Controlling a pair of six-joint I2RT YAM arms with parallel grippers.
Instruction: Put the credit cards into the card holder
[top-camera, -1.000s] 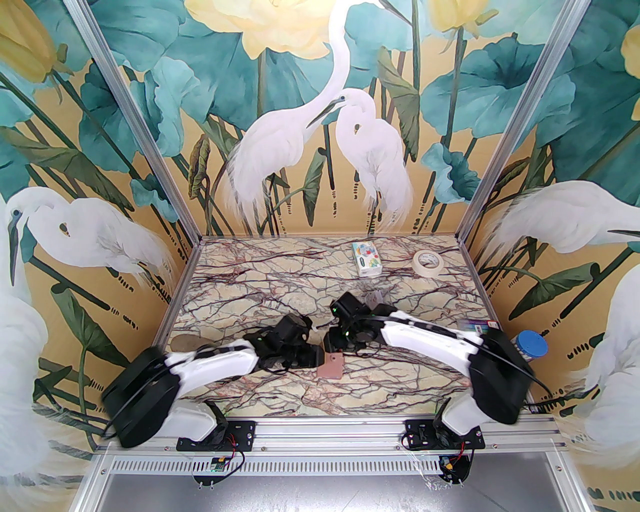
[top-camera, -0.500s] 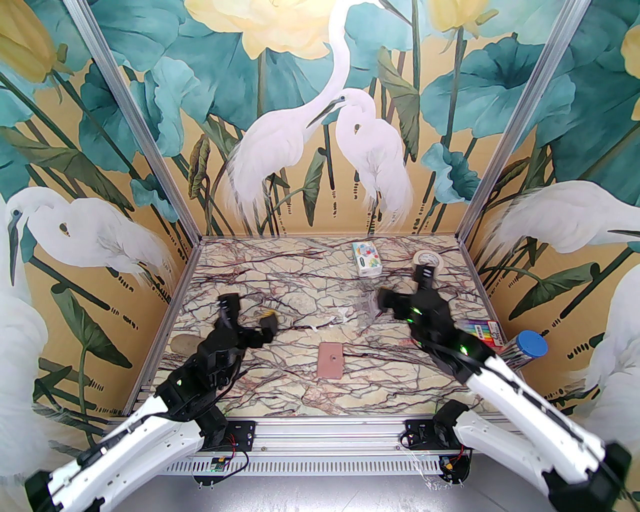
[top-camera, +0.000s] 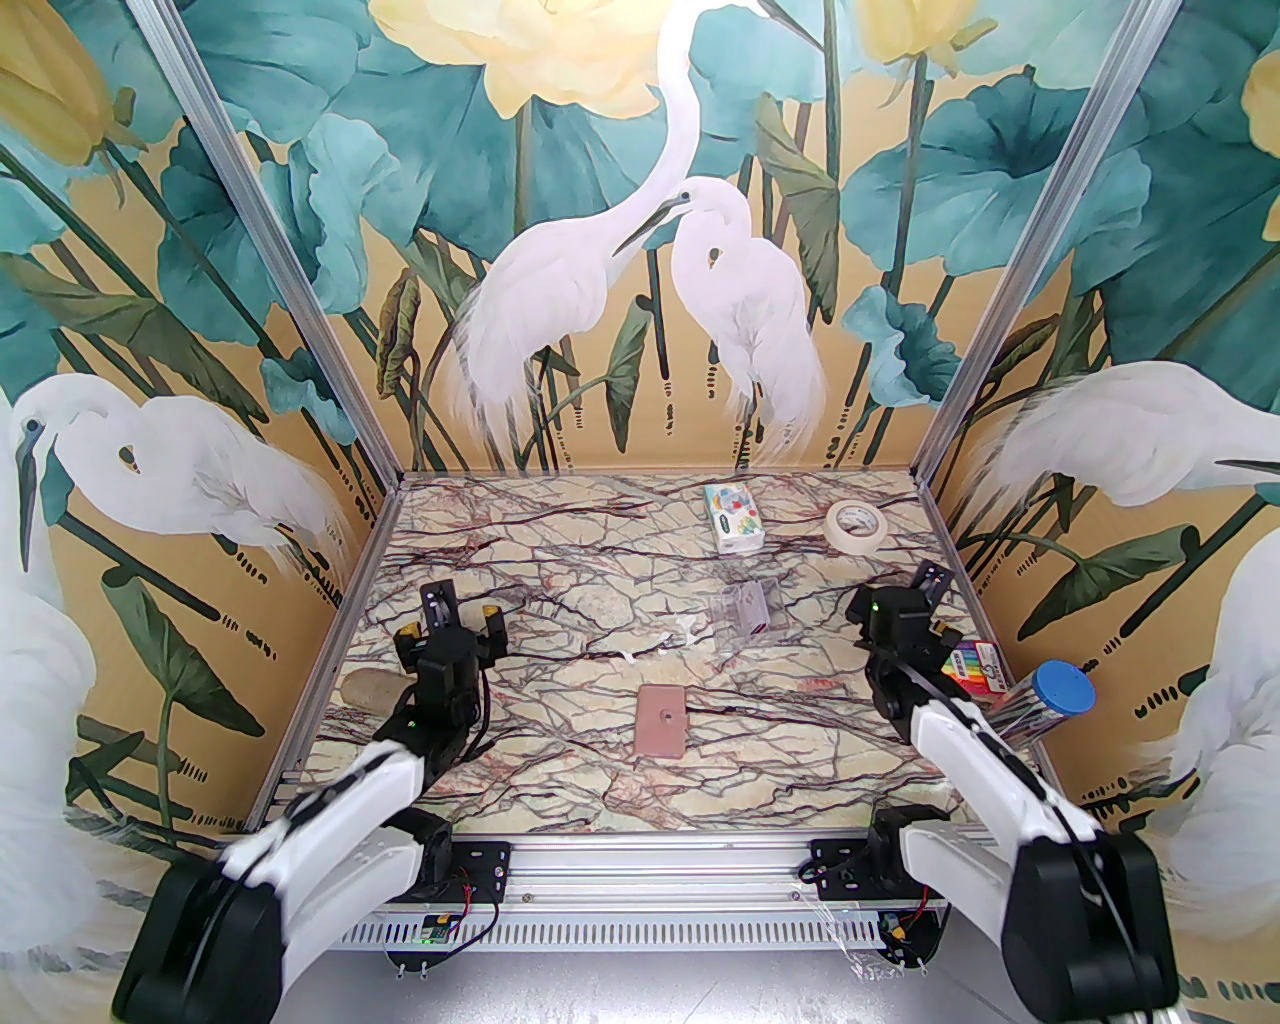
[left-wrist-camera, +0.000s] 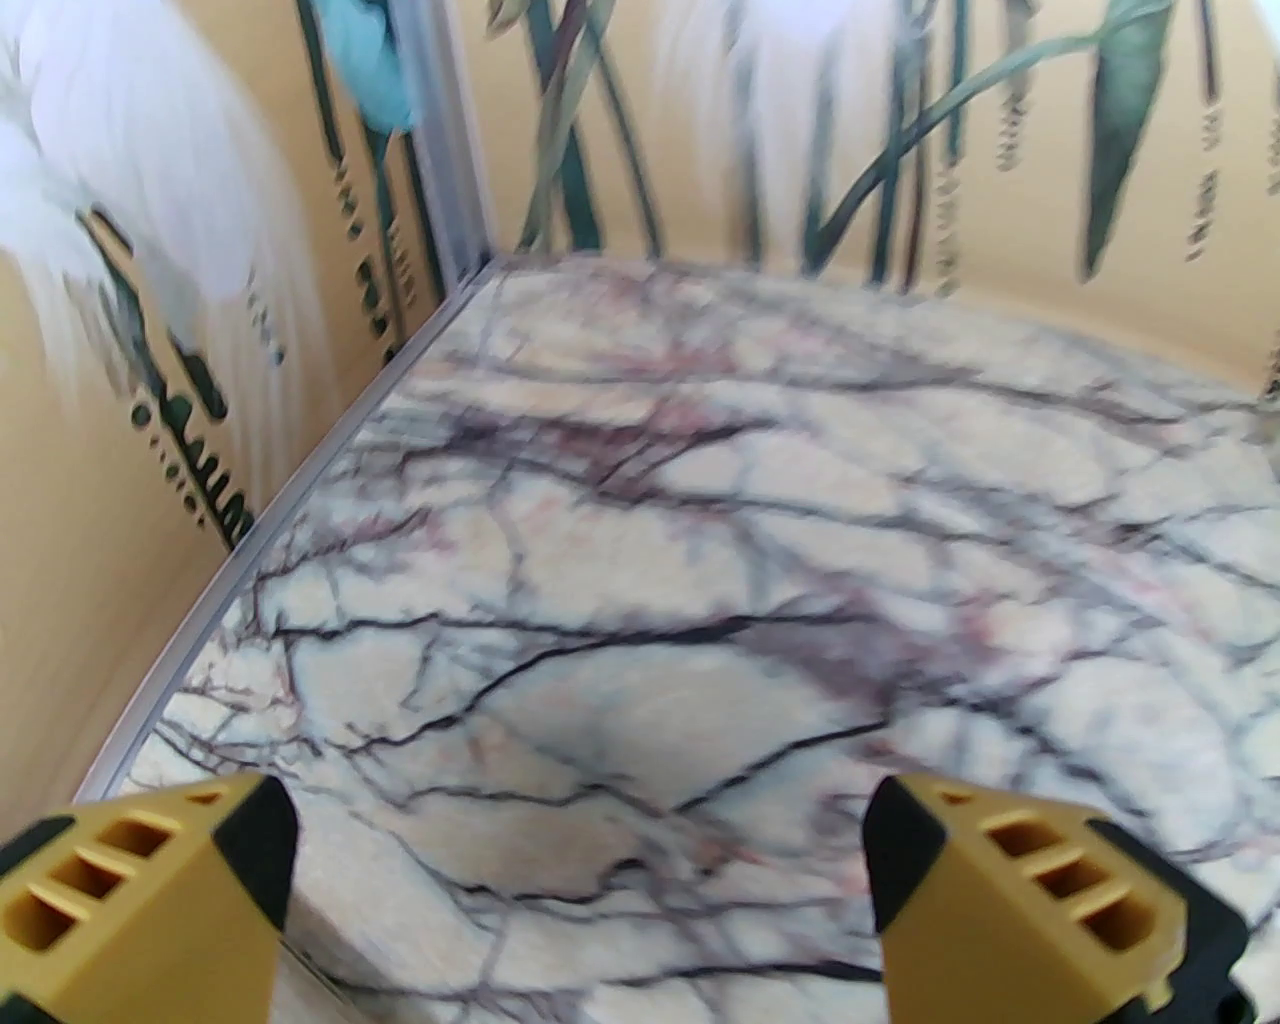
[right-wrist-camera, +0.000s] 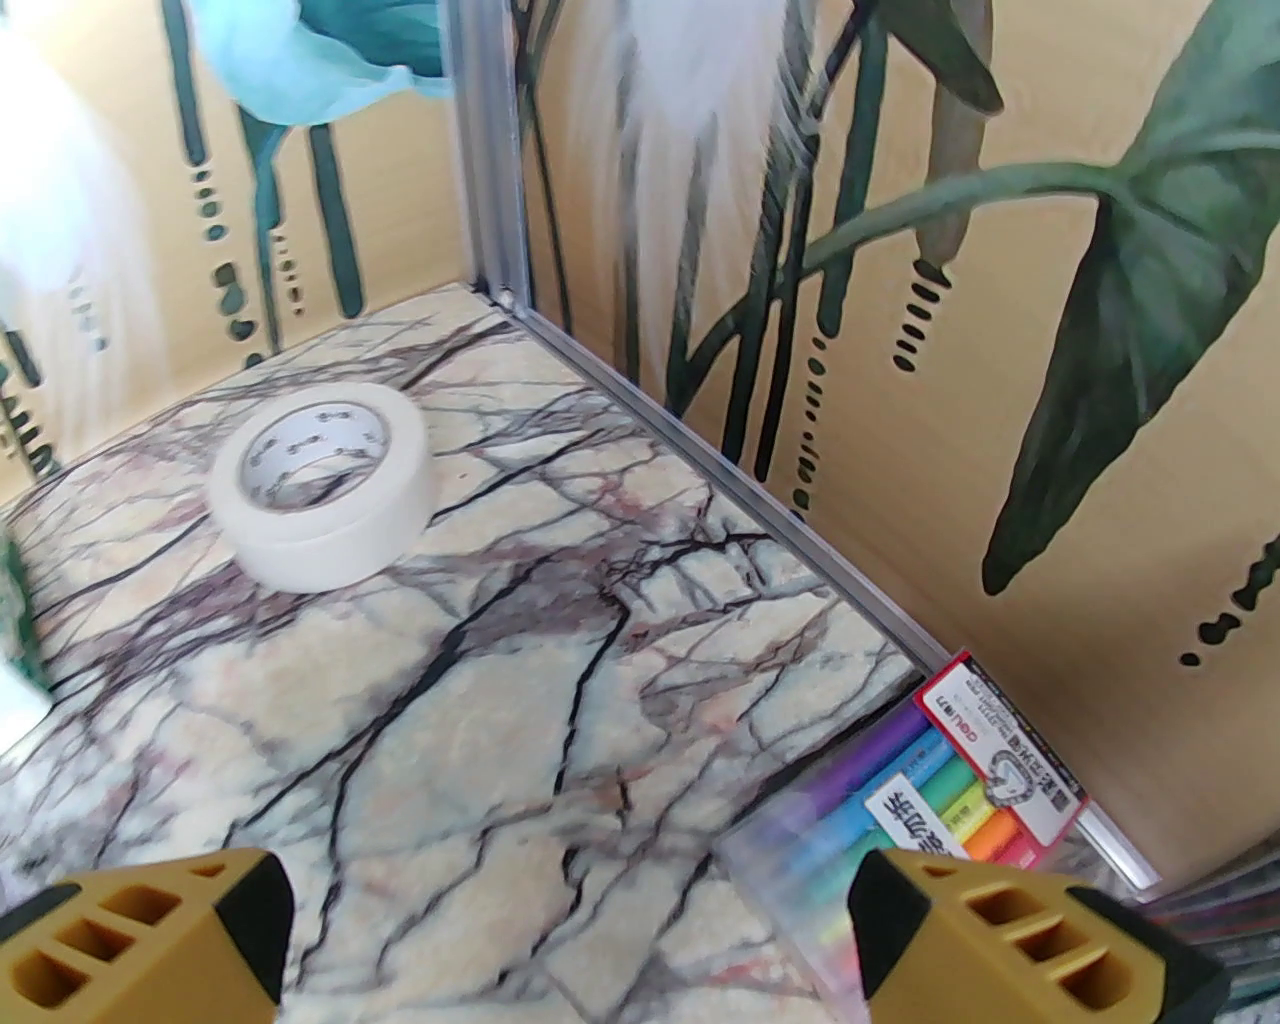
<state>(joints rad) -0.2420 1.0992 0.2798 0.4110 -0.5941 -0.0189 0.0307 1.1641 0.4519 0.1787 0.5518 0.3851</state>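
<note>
The holder (top-camera: 660, 721) lies on the desk (top-camera: 560, 560), well apart from the left end effector (top-camera: 455, 622) and right end effector (top-camera: 935, 603); both gape empty, arms extended forward.

From the card holder (top-camera: 660, 722) I see the tissue pack (top-camera: 733, 518) at twelve, the marker pack (top-camera: 975, 665) at three and the stone (top-camera: 368, 688) at nine.

Bright, even light leaves only faint, soft shadows on the table (top-camera: 560, 600). The top view is sharp except for the motion-blurred arms. The left wrist view is motion-smeared, the right wrist view blurred toward its left edge.
</note>
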